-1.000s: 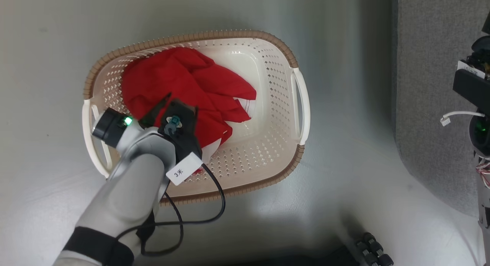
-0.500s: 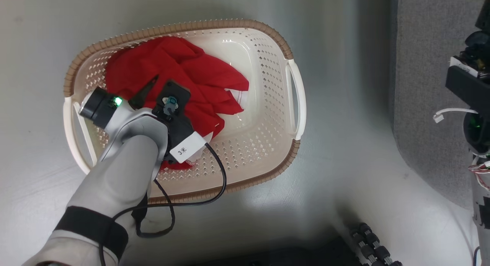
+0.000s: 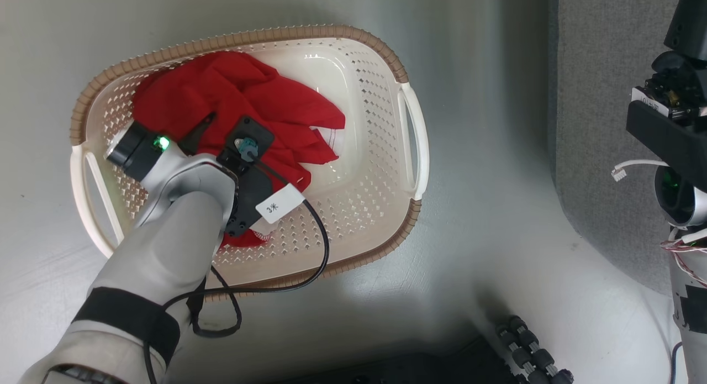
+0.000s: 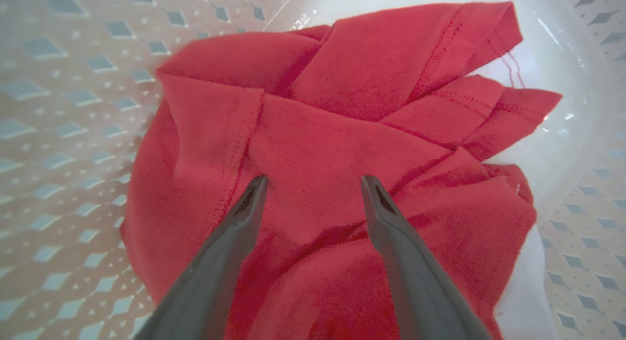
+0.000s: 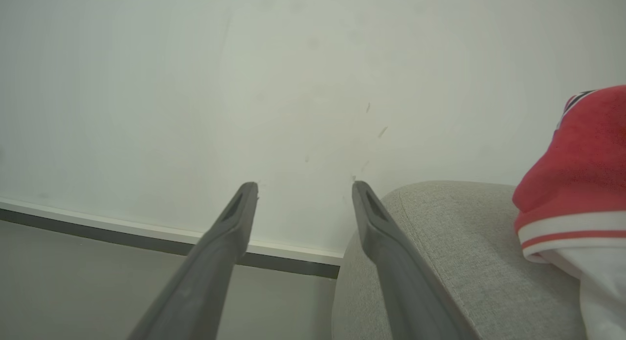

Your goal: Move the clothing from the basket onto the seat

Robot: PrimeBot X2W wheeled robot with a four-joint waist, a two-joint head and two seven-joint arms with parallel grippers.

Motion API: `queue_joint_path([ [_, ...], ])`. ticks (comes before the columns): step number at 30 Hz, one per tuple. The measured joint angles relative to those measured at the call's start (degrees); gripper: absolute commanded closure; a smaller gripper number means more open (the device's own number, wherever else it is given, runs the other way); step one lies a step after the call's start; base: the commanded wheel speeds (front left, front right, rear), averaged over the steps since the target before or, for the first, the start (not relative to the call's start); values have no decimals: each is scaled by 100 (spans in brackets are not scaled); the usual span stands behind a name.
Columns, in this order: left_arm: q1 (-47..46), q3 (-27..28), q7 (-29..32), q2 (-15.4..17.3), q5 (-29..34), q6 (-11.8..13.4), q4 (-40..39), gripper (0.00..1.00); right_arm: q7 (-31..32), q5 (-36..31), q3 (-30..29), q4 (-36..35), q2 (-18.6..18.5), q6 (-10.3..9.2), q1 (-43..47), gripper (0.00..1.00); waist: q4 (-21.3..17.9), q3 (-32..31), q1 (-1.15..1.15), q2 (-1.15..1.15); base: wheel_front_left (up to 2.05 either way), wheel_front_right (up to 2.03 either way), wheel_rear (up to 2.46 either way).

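The cream basket (image 3: 386, 207) with a brown rim stands on the floor, with crumpled red clothing (image 3: 232, 91) in its left half. My left gripper (image 4: 313, 181) is open and points down into the basket. Its fingertips (image 4: 257, 186) sit at the surface of the red cloth (image 4: 342, 95), and nothing is pinched between them. One dark finger (image 3: 201, 132) shows beside the wrist. My right gripper (image 5: 303, 187) is open and holds nothing, next to the grey seat (image 5: 440, 242). A red garment with white trim (image 5: 577, 173) lies on that seat.
The grey seat's edge (image 3: 602, 96) runs down the right of the head view, with my right arm (image 3: 668, 135) over it. A black cable (image 3: 320, 246) loops from my left wrist over the basket rim. Wheel rollers (image 3: 530, 351) show bottom right. A pale wall with a dark skirting (image 5: 122, 232) stands behind.
The whole head view has shifted, so the basket and the seat sit further left. My left gripper stays open over the clothing, a little deeper in the basket.
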Motion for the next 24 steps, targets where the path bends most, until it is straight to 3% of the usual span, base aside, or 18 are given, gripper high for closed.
queue_joint_path([
  [4, -64, -65, 71, -13, 37, -1, 107, 0, -3, -2, 15, 2, -1, 0, 7, 0, -14, 0, 0, 0, 0, 0, 0],
  [5, -62, -71, 116, -14, 41, -1, 193, 10, -3, -21, 40, 2, 0, 0, 9, 0, -22, -3, 0, 0, 0, 0, 0],
  [6, -62, -71, 116, -14, 41, -1, 193, 37, -3, -21, 40, 2, 0, 0, 9, 0, -22, -3, 0, 0, 0, 0, 0],
  [7, -62, -78, 137, -14, 41, -2, 233, 57, -3, -33, 43, 2, 1, 0, 10, 0, -24, -5, 0, 0, 0, 0, 0],
  [9, -62, -88, 154, -15, 41, -4, 308, 75, -4, -35, 42, 4, 0, 0, 14, 0, -29, -7, 0, 0, 0, 0, 0],
  [11, -63, -90, 154, -19, 41, -7, 322, 100, -4, -35, 41, 8, -1, 0, 14, 0, -29, -7, 0, 0, 0, 0, 0],
  [24, -92, -152, -160, -176, -29, -160, 274, 100, -56, -32, -130, 326, -116, 8, 177, 0, 148, -85, 0, 0, 0, 0, 0],
])
